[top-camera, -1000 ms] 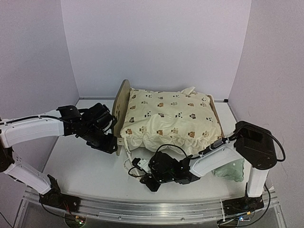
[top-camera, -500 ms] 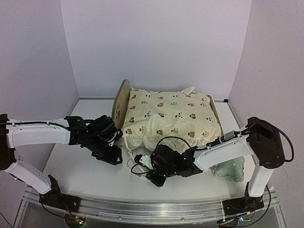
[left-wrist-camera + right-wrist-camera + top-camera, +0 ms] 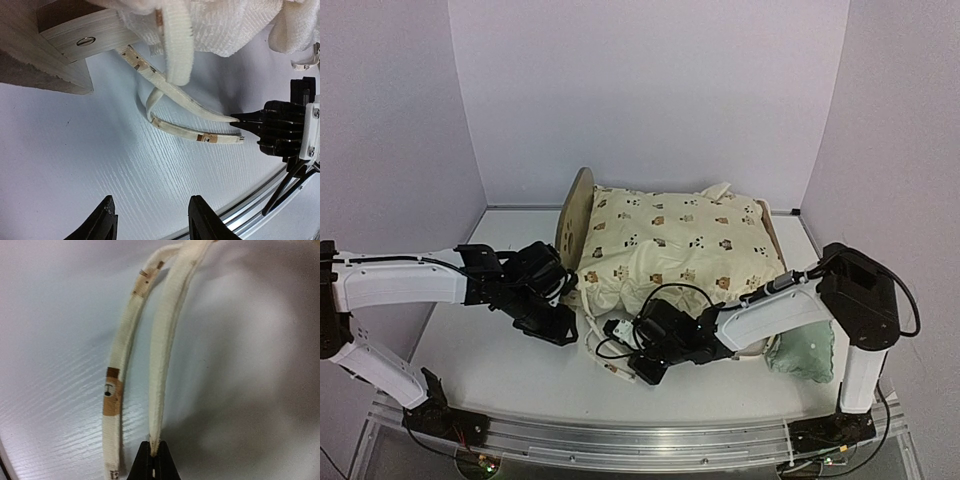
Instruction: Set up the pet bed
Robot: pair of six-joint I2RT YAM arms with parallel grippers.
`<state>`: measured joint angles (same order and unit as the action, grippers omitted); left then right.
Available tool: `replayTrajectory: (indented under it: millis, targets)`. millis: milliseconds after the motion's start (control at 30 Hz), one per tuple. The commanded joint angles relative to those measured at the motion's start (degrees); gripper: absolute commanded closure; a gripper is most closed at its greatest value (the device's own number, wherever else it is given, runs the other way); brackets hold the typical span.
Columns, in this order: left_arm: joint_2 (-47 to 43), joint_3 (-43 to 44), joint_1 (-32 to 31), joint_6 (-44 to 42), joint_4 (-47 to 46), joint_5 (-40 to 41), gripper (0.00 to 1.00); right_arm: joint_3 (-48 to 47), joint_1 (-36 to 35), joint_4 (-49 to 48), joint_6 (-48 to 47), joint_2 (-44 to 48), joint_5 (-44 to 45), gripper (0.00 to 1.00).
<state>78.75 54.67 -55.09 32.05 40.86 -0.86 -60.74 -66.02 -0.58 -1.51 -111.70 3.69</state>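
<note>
Overhead light is bright, even and diffuse. Soft shadows lie on the table (image 3: 470, 360). The right wrist view is out of focus, the tie strap (image 3: 161, 365) blurred, with a broad dark shadow at lower right. The left wrist view is sharper but bows at its edges.

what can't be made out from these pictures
- Light-wood bed frame: top view, its base is covered by the cream bear-print cushion.
- Small mint green pillow: top view, partly behind the right arm.
- Left gripper: left wrist view, fingers cut off by the bottom edge.
- Cream fabric tie: right wrist view, its far end blurred and cut off by the top edge.
</note>
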Motion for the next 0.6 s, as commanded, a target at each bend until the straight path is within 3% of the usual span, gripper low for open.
replayTrajectory:
  millis: [0,400,467,567]
  targets:
    - [-2.37,-0.33,-0.12,0.72,-0.69,2.67,0.51,-1.92,-0.74,1.42,0.95,-3.07,-14.25,1.0]
    - [-3.92,-2.72,-0.1,1.15,0.99,8.13,0.47,-16.75,-8.02,-4.78,9.39,-17.95,-26.77,1.0]
    - [-5.32,-3.25,-0.1,2.48,1.36,10.15,0.35,-16.72,-8.25,-5.13,9.5,-17.46,-26.01,1.0]
    - [-8.61,-4.48,-0.06,6.07,2.32,15.24,0.03,-13.7,-8.23,-5.24,7.92,-13.53,-21.81,1.0]
